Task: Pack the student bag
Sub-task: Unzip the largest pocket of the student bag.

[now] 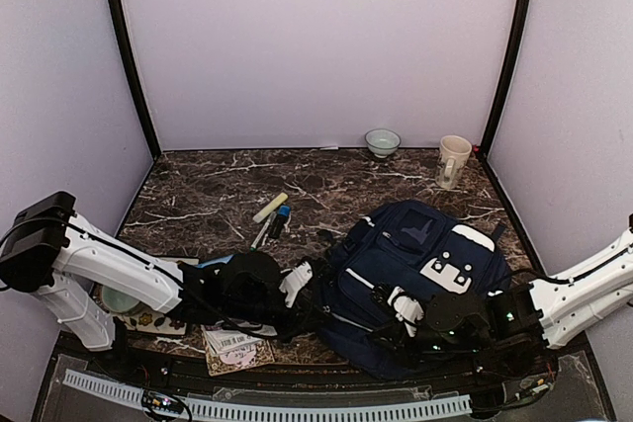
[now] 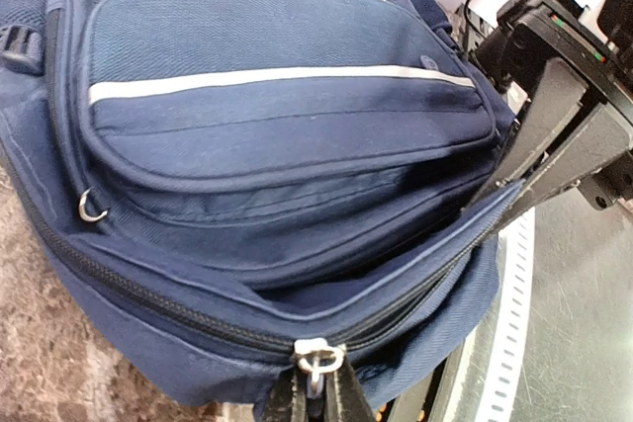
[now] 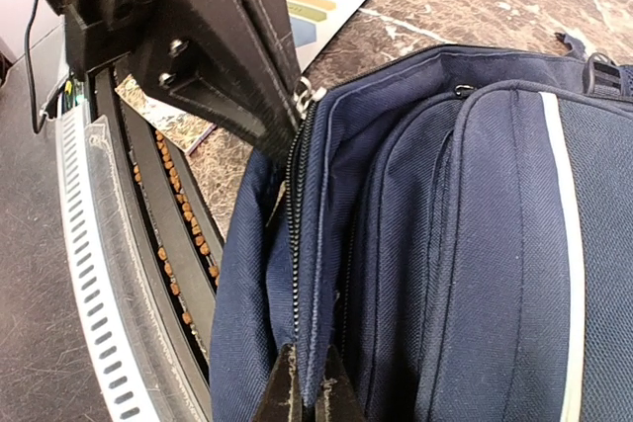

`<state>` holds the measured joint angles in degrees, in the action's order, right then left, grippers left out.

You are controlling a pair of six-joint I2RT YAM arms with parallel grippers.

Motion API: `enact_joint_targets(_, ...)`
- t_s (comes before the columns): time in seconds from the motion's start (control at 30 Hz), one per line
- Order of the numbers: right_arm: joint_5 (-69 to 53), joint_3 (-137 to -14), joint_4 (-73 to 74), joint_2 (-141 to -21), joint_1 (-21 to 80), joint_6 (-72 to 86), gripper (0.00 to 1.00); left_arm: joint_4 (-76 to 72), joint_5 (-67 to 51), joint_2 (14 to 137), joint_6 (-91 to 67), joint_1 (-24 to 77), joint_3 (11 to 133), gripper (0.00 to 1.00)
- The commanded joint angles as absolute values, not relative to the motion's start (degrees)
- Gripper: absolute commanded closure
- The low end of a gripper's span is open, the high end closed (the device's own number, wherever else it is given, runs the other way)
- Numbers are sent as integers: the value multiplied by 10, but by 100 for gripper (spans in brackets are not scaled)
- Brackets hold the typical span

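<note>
The student bag (image 1: 420, 259), navy blue with white stripes and a dotted white patch, lies on the marble table near the front edge, right of centre. My left gripper (image 2: 318, 384) is shut on the silver zipper pull (image 2: 318, 355) of its big compartment. My right gripper (image 3: 309, 387) is shut on the fabric edge of the bag (image 3: 465, 244), beside the zipper teeth (image 3: 294, 224). Between the two grippers the zipper stands open, showing a dark gap (image 2: 326, 295). The left gripper's black fingers (image 3: 232, 66) meet the pull at the bag's corner.
A yellow highlighter (image 1: 269, 207), a blue marker (image 1: 280, 220) and a pen (image 1: 259, 235) lie left of the bag. Papers (image 1: 233, 348) sit under the left arm. A bowl (image 1: 382, 141) and a mug (image 1: 453, 160) stand at the back. A white cable rail (image 1: 297, 407) runs along the front.
</note>
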<state>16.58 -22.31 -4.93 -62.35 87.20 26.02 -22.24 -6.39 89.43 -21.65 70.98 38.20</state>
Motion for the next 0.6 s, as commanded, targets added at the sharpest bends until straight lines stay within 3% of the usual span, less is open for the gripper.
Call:
enact_joint_targets(0.0, 168, -209, -32, -601, 873, 264, 100, -207, -8, 910, -221, 673, 361, 100)
enact_joint_targets(0.27, 202, -210, -29, -615, 873, 288, 100, -217, 1, 962, -264, 641, 365, 100)
enact_joint_targets(0.57, 271, -232, -4, -673, 840, 335, 100, -184, 77, 907, -341, 633, 323, 100)
